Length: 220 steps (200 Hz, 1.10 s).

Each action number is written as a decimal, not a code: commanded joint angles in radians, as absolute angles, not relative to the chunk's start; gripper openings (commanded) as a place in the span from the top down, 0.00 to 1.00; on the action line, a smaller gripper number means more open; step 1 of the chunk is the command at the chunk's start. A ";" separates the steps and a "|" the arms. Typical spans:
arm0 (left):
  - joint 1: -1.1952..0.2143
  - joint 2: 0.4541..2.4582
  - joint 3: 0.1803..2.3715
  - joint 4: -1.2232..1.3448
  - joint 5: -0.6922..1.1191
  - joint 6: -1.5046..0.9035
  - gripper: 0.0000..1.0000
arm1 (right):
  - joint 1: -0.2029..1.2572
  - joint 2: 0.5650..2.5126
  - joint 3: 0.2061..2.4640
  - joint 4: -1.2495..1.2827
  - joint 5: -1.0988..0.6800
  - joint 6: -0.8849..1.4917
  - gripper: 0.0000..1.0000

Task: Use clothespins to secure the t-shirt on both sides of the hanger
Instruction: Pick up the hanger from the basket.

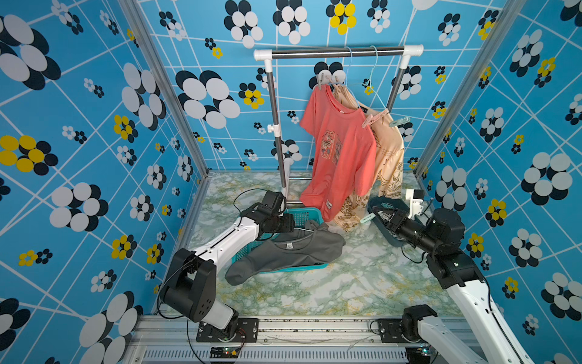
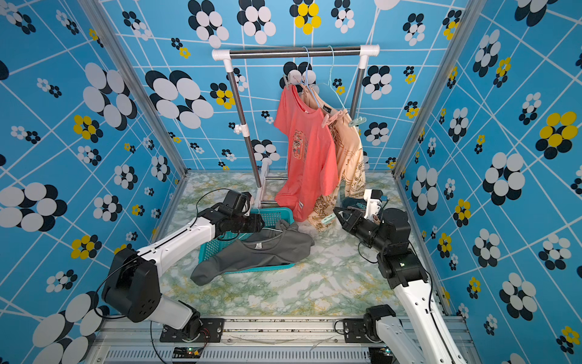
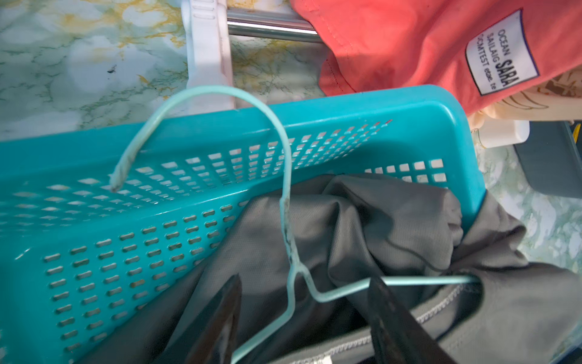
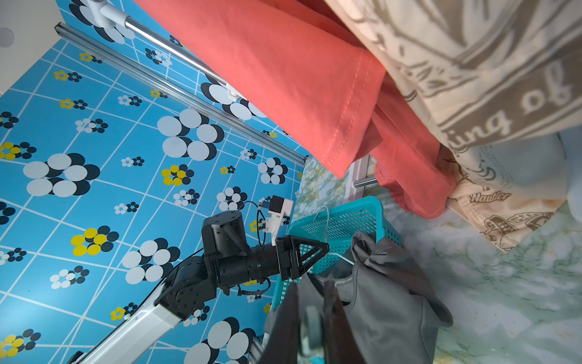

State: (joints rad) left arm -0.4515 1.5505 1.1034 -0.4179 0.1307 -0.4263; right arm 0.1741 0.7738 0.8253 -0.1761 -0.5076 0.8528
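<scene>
Hovering over the grey cloth t-shirt in the teal plastic basket, my left claw is open around the mint wire hanger. My right claw pinches a mint green plastic clothespin. A pink plastic clothespin clips the orange-red cloth shirt by the desk's far edge.

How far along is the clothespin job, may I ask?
Done: coral shirt and beige shirt hang pinned on the rack. In hand: the open left hand straddles the hanger of the gray shirt; the right hand grips a mint clothespin. Left: hanging and pinning the gray shirt.
</scene>
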 commanded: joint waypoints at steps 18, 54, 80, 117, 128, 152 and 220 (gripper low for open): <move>-0.446 1.645 1.184 -0.397 0.066 -0.385 0.45 | 0.167 0.772 0.811 -0.160 -0.523 0.854 0.90; -0.458 1.688 1.239 -0.412 0.019 -0.332 0.76 | 0.166 0.779 0.810 -0.156 -0.525 0.859 0.90; -0.486 1.635 1.268 -0.426 -0.005 -0.274 1.00 | 0.164 0.783 0.815 -0.159 -0.528 0.859 0.90; -0.531 1.484 1.316 -0.483 -0.065 -0.136 1.00 | 0.164 0.804 0.851 -0.161 -0.540 0.847 0.90; -0.551 1.430 1.327 -0.496 -0.077 -0.081 1.00 | 0.164 0.813 0.867 -0.159 -0.546 0.844 0.90; -0.590 1.304 1.332 -0.498 -0.095 0.015 1.00 | 0.164 0.837 0.907 -0.139 -0.575 0.838 0.90; -0.599 1.012 1.339 -0.327 -0.012 -0.002 1.00 | 0.201 0.933 1.126 -0.103 -0.731 0.761 0.92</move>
State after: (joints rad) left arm -0.5980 1.0630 1.3052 -0.4156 -0.0551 0.0013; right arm 0.1726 0.9127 1.0241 -0.1509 -0.6407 0.8295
